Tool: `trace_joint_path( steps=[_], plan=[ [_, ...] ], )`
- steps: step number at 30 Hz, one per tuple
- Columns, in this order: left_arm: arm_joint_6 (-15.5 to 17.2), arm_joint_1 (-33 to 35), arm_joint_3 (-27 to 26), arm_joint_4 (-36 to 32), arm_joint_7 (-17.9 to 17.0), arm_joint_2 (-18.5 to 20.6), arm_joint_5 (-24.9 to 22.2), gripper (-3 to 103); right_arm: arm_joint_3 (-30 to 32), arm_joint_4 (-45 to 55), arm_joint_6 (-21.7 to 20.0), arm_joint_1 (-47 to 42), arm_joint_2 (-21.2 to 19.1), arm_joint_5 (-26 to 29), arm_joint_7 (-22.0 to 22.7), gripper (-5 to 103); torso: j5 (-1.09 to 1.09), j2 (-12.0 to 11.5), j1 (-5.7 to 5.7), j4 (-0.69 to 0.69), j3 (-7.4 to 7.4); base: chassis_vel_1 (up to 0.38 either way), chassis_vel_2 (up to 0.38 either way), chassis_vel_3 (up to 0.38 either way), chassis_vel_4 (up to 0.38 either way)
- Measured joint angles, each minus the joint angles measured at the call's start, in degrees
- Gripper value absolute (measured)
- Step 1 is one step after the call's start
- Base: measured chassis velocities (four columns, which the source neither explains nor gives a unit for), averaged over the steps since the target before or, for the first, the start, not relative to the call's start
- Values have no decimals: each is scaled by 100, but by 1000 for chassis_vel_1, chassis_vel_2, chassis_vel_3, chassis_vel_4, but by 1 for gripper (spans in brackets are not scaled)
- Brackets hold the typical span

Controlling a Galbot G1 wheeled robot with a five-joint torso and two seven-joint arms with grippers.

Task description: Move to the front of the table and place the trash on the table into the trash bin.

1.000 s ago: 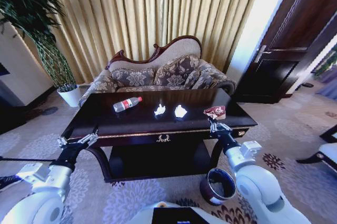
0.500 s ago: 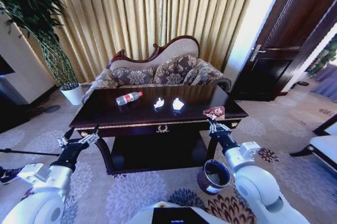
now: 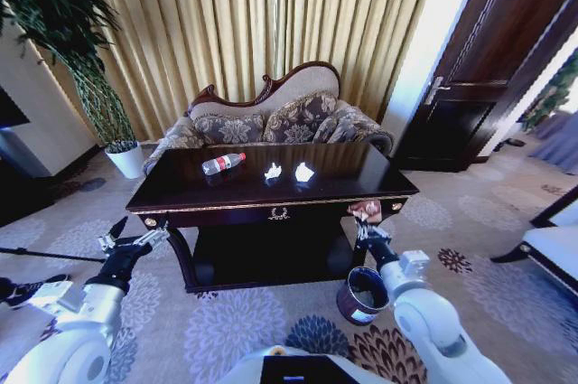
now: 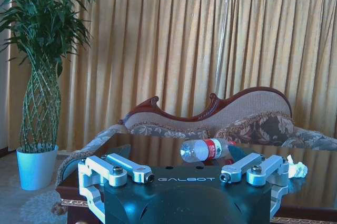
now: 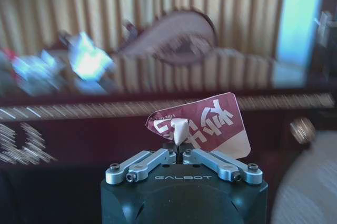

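Observation:
The dark brown table (image 3: pixel 361 178) stands ahead of me. On its top lie trash items: a clear bottle (image 3: pixel 222 163) with a red label and two white paper wads (image 3: pixel 273 170) (image 3: pixel 304 172). My right gripper (image 3: pixel 366 229) is shut on a red and white wrapper (image 3: pixel 366 211), held in front of the table's right front corner, just above the round dark trash bin (image 3: pixel 363 295) on the carpet. In the right wrist view the wrapper (image 5: pixel 202 126) stands pinched between the fingers. My left gripper (image 3: pixel 135 244) hangs open off the table's left front corner; its wrist view faces the bottle (image 4: pixel 205 149) and a wad (image 4: pixel 296 169).
A floral sofa (image 3: pixel 271 122) with a carved frame sits behind the table, before gold curtains. A tall plant in a white pot (image 3: pixel 126 160) stands at the back left. A dark door (image 3: pixel 479 86) is at the right, and a chair (image 3: pixel 555 248) at the right edge.
The whole head view has shifted and the table now looks farther off. My right gripper with the wrapper has come from over the table's corner to in front of it, closer above the bin.

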Motion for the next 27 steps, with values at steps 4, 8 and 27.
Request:
trace_joint_path(
  steps=[4,8,27],
  plan=[
    [-68,51,-11,0,-3,38,-41,100,-11,-1217,108,335,49,385,-6,1,1,0,-1,1,-1,0,0,0,0],
    [-72,50,-14,0,-5,66,-44,100,-33,-1683,93,453,47,537,-25,1,1,0,-1,0,0,0,0,0,0],
    [-90,53,-22,0,-12,152,-43,100,-282,-5561,542,2204,182,-76,-248,1,0,1,-1,1,0,0,0,0,0]
  ],
)
